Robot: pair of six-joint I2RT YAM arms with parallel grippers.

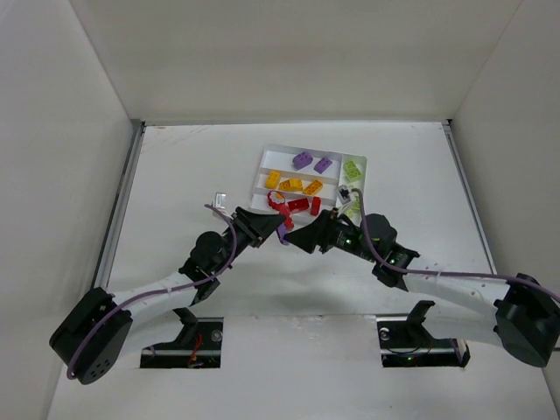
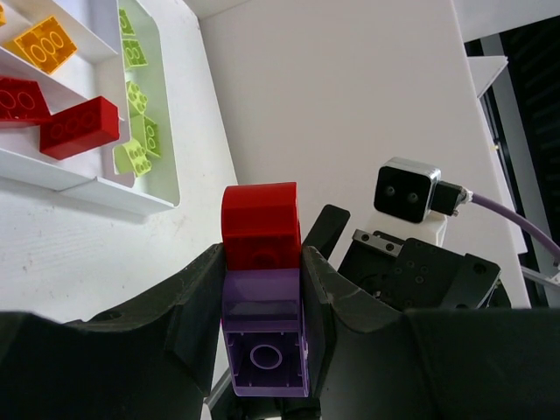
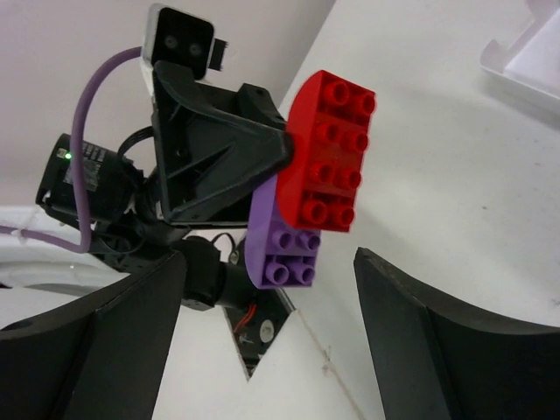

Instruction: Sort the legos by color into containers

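Left wrist view: my left pincer (image 2: 262,276) clamps a purple studded plastic brick (image 2: 262,350), with a red rounded plastic brick (image 2: 260,223) stuck on top; my right pincer (image 3: 271,262) gapes, facing them.

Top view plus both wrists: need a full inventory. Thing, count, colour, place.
shallow white plastic tray: one, white, far middle of the table
small purple studded bricks: two, purple, far long slot
yellow-orange studded bricks: three, yellow-orange, middle long slot
red studded bricks: about three, red, near long slot
lime green studded bricks: several, exact count unclear, crosswise end slot
stacked pair: rounded red brick on purple brick, held off the table near the tray
white table: one
left gripper: shut on the stacked pair
right gripper: open, fingers either side of the pair, not touching
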